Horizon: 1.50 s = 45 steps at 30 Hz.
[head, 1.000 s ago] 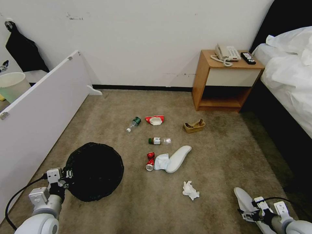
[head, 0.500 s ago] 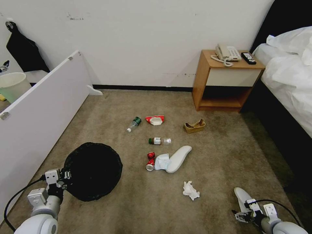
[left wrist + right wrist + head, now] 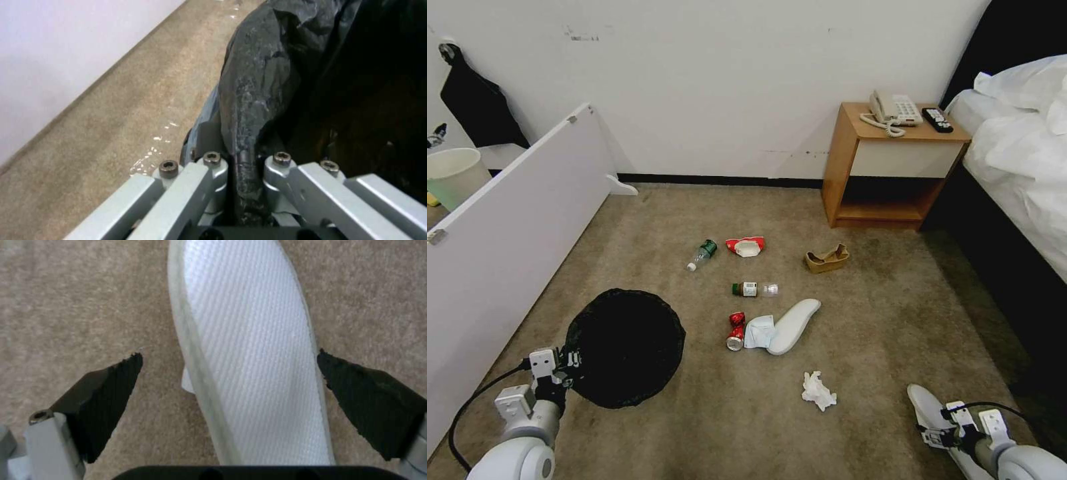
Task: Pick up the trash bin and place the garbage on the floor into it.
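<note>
Beige-brown short-pile carpet [image 3: 854,373], litter scattered mid-room. Round bin with crinkled black plastic liner [image 3: 626,347] at robot's left, left gripper [image 3: 242,166] clamped on rim fold, likely for carrying. Flat white textured slipper [image 3: 253,350] between wide-open right gripper [image 3: 229,368] pads, untouched, apparently lined up for pickup.

Trash bin [image 3: 625,347] lies left of scattered garbage [image 3: 760,313].

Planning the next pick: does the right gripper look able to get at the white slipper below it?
Probably yes: the right gripper hangs open over the white slipper, a finger either side, nothing between.
</note>
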### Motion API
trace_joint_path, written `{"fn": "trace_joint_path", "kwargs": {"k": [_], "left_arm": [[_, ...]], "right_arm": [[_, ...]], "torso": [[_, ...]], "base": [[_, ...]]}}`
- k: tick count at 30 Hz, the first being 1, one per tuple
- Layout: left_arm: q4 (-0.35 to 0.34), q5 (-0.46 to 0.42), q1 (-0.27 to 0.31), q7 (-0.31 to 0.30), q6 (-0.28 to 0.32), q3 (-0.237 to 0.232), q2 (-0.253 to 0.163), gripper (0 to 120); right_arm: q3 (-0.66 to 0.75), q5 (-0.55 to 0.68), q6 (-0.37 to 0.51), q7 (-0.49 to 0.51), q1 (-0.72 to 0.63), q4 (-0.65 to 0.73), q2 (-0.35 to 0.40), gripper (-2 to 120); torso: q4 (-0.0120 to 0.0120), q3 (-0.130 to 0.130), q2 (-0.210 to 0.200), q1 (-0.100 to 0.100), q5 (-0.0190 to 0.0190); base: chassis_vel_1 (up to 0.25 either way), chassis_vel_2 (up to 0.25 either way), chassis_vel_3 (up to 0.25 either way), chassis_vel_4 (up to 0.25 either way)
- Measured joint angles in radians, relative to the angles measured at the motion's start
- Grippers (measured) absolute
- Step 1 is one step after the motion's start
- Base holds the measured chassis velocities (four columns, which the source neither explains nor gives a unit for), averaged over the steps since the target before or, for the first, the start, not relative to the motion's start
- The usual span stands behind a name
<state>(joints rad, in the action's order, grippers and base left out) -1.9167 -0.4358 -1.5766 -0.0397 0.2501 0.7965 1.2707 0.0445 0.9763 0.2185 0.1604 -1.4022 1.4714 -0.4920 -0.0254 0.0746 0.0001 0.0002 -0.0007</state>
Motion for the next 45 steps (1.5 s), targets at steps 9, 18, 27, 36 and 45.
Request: {"fn": "trace_joint_path", "kwargs": {"k": [9,18,27,36,45], "left_arm": [[0.001,0.004,-0.002,0.0,0.002,0.002,0.006,4],[0.005,0.007,-0.005,0.0,0.002,0.012,0.015,4],[0.007,0.013,-0.007,0.002,-0.001,0.015,0.03,4],[0.011,0.018,0.002,0.001,-0.002,0.004,0.039,4],[0.017,0.023,0.009,-0.001,-0.002,-0.005,0.05,4]], "right_arm": [[-0.058,-0.004,0.001,-0.014,0.078,-0.056,-0.044,100],[-0.146,-0.015,0.001,-0.011,0.18,-0.109,-0.103,100],[-0.152,-0.038,0.004,-0.011,0.208,-0.159,-0.117,100],[-0.128,-0.06,0.002,-0.008,0.198,-0.184,-0.112,100],[-0.106,-0.076,0.001,0.01,0.183,-0.194,-0.106,100]], "torso": [[0.0003,0.0,0.0,0.0,0.0004],[0.0002,0.0,0.0,0.0,0.0004],[0.0007,0.0,0.0,0.0,0.0009],[0.0002,0.0,0.0,0.0,0.0009],[0.0003,0.0,0.0,0.0,0.0009]], "base": [[0.0,0.0,0.0,0.0],[0.0,0.0,0.0,0.0],[0.0,0.0,0.0,0.0],[0.0,0.0,0.0,0.0],[0.0,0.0,0.0,0.0]]}}
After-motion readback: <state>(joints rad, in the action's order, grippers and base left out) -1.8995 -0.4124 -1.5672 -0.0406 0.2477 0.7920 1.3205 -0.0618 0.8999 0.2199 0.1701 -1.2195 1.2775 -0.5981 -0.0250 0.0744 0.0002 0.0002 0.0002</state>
